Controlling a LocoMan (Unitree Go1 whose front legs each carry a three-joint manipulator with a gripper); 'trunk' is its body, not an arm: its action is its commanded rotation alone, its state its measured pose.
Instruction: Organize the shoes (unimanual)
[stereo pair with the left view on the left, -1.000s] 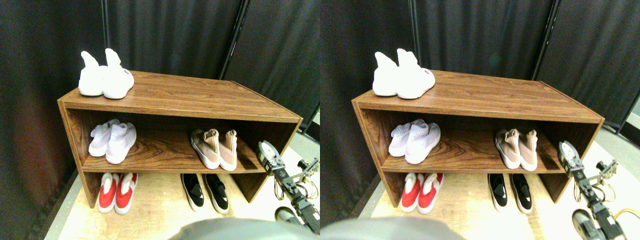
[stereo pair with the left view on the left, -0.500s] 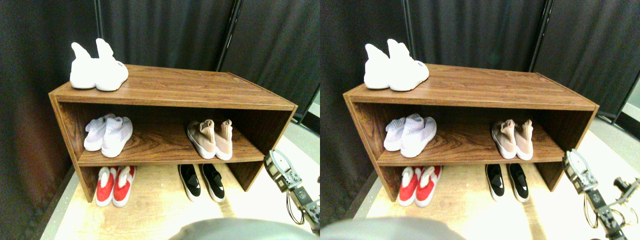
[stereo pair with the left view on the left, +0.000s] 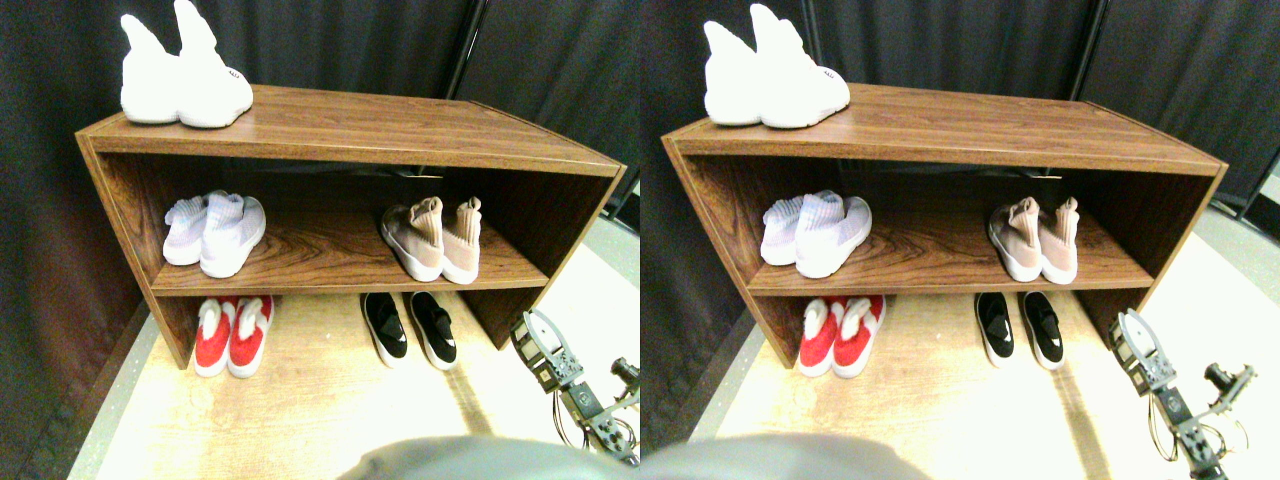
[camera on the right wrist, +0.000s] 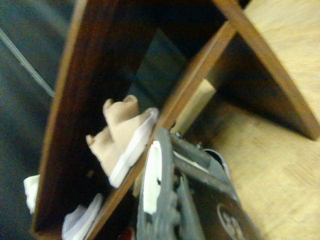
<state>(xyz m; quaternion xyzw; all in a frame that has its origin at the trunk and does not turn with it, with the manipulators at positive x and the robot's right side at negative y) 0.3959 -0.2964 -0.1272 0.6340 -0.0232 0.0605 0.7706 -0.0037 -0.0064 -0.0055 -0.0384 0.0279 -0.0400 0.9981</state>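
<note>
Starting at the far left of the stereo view, I see the all-white high-cuff knit pair (stereo pair with the left view on the left: 183, 78) standing on the top board of the brown wood-grain shoe rack (stereo pair with the left view on the left: 340, 125), at its left end. Below them, on the middle shelf, sits a pale lilac-white knit pair (stereo pair with the left view on the left: 215, 232), toes toward me, the two shoes touching. Under that shelf, on the light wooden floor (stereo pair with the left view on the left: 300, 410), the red-and-white pair (stereo pair with the left view on the left: 231, 335) stands side by side near the rack's left wall.

Moving right, the black knit sneakers with white soles (stereo pair with the left view on the left: 409, 328) rest on the floor beneath the shelf, a small gap between the two, toes pointing out toward me. Above them, on the right part of the middle shelf, the beige-tan knit sneakers with white soles (stereo pair with the left view on the left: 434, 239) stand close together, heels toward the front — both task pairs are on the rack's right side, one over the other.

Further right and lower, my right gripper (stereo pair with the left view on the left: 537, 345) hangs over the floor just outside the rack's right wall, clear of every shoe. I cannot tell from either camera whether its jaws are apart or together, and nothing shows between them.

The wrist view is turned on its side: the dark jaw frame fills the lower part, and past it the beige-tan pair (camera on the right wrist: 122, 137) shows on the shelf edge — blurred but plain.
</note>
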